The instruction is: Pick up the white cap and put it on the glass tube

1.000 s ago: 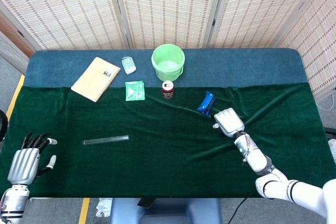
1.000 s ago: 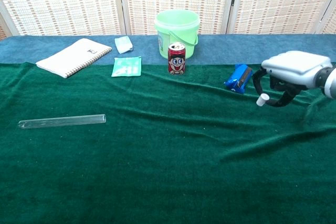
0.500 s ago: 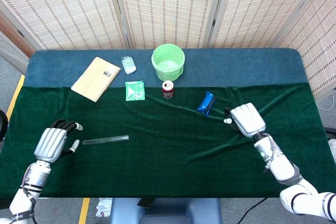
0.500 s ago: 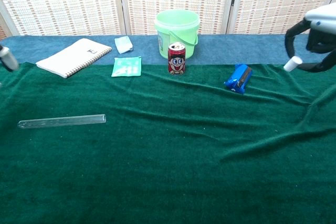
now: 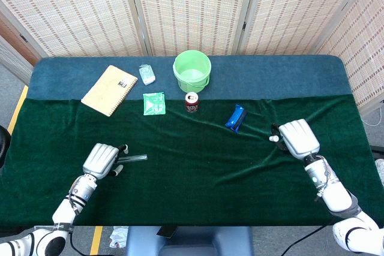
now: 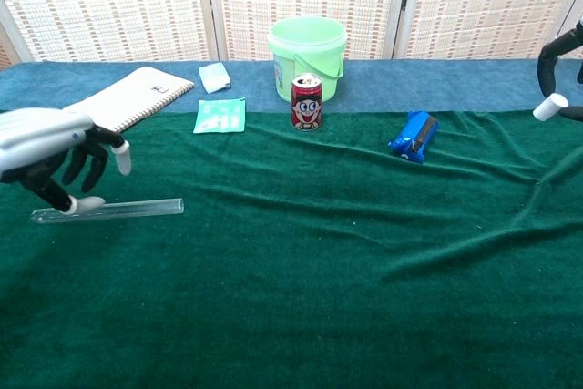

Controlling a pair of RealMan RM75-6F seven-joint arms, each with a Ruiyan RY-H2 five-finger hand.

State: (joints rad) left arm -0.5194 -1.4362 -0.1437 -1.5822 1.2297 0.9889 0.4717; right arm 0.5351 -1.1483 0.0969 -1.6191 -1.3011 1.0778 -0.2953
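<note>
Right now the right hand (image 5: 298,138) is pinching the white cap (image 5: 273,139) in its fingertips, up in the air over the right side of the table (image 5: 198,178). In the chest view only the dark fingers and the cap show, at the right edge of the picture.

The glass tube (image 6: 107,210) lies flat on the green cloth near the left edge of the table, well apart from the cap. The left hand (image 5: 102,160) is down over the tube's left end. Its fingers (image 6: 89,163) are curled and spread around the tube, and one fingertip looks like it touches the glass. I cannot tell if the hand has a real hold on it or is only about to close.

So the picking-up part looks done, and the step now is getting the tube ready. I think the left hand needs to close on the tube and lift it, so the open end points toward the middle of the table. Then the right hand must carry the cap across and push it onto that end. The tube is thin and round, so it could roll or slip.

Along the back edge sit a notebook (image 5: 110,90), a green bucket (image 5: 192,71), a red can (image 5: 191,102) and a blue packet (image 5: 236,118). None of them are in the way.
</note>
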